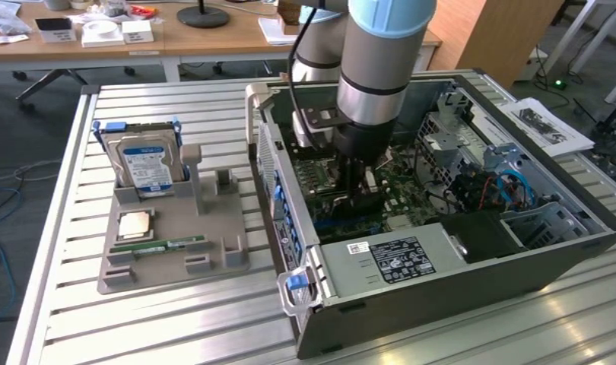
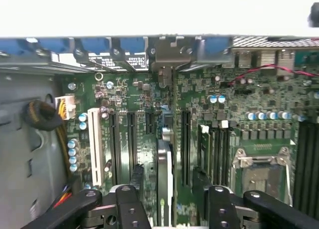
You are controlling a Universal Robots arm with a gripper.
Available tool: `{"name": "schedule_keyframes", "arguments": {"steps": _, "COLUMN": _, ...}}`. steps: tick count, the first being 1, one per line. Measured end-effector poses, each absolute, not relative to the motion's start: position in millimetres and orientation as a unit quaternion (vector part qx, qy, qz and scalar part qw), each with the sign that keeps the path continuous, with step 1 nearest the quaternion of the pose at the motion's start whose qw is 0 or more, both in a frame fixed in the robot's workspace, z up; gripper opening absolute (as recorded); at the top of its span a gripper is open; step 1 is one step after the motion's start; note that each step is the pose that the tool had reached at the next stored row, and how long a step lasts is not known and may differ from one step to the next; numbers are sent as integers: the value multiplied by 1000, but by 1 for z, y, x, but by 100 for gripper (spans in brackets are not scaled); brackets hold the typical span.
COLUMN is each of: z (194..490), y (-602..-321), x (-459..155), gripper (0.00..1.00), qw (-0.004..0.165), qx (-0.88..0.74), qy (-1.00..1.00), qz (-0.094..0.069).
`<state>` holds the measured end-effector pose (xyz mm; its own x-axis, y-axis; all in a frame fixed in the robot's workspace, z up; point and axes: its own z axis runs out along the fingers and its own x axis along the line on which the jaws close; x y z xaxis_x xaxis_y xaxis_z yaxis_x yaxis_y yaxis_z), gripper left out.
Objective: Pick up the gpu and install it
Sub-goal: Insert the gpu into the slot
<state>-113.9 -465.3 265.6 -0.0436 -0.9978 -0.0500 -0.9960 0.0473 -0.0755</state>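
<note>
You had the gripper [image 2: 167, 194] released, its fingers [image 2: 132, 199] standing apart on either side of the gpu [image 2: 164, 184] without clamping it. The gpu stood on edge in a slot of the motherboard [image 2: 239, 124] inside the open computer case [image 1: 471, 266]. On the surface's other side, the hard drive [image 1: 146, 163] sat upright in the grey holder tray [image 1: 171, 258].

Arm [image 1: 374, 68] reaching straight down, hand [image 2: 167, 194] fingers [image 2: 130, 201] spread apart
</note>
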Motion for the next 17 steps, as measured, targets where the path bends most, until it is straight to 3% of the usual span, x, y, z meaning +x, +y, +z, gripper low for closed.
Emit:
{"name": "schedule_keyframes", "arguments": {"steps": 11, "z": 310, "y": -465, "x": -114, "gripper": 52, "qw": 44, "qx": -690, "qy": 722, "qz": -10}}
{"name": "schedule_keyframes", "arguments": {"steps": 17, "z": 320, "y": -465, "x": -114, "gripper": 52, "qw": 44, "qx": -690, "qy": 722, "qz": -10}}
